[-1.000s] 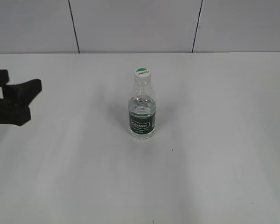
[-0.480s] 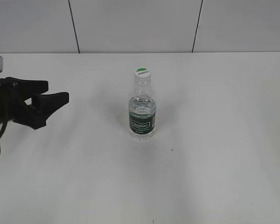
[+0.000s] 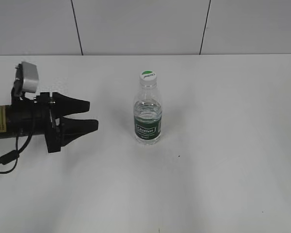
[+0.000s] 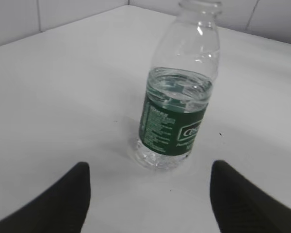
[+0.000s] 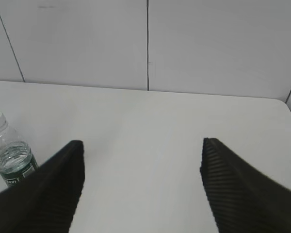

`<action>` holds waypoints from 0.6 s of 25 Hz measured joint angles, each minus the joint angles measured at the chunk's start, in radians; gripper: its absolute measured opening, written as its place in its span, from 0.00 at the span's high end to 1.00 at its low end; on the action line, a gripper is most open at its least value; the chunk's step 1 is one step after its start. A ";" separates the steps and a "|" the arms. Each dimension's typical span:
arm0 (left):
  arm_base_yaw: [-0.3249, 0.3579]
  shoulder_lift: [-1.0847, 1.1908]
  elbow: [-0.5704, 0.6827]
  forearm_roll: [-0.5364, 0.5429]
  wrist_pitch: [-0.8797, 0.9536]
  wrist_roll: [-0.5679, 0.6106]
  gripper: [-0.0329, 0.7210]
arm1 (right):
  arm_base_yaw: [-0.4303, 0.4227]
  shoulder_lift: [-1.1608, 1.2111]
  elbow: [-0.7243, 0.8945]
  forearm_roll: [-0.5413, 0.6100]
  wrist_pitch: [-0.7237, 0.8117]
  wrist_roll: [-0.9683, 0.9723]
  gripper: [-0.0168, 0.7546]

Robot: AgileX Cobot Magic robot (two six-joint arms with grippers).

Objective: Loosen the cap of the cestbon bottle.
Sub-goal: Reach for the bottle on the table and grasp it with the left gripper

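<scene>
While my left gripper (image 3: 89,115) is held above the white table (image 3: 223,170), its black fingers (image 4: 63,201) are spread wide with nothing between them, aimed level at the cestbon bottle (image 3: 148,114), which I judge lines it up to clamp the body. That bottle stands upright near the table's middle, well apart from the fingertips, part full, green label facing out. Its white cap (image 3: 147,76) looks seated on the neck, untouched. My right gripper (image 5: 140,160) does not show in the exterior view; its wrist camera shows ribbed fingers parted and empty, the bottle off to its left, presumably waiting to take the cap.
</scene>
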 joint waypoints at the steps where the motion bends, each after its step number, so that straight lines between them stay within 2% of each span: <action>1: -0.004 0.024 -0.027 0.023 -0.008 0.000 0.33 | 0.000 0.002 0.000 0.000 0.000 0.000 0.24; 7: -0.066 0.097 -0.142 0.097 -0.017 0.000 0.28 | 0.000 0.021 0.000 0.000 0.000 0.000 0.24; 15: -0.197 0.144 -0.271 0.078 0.019 -0.004 0.20 | 0.000 0.021 0.000 0.001 -0.001 0.000 0.24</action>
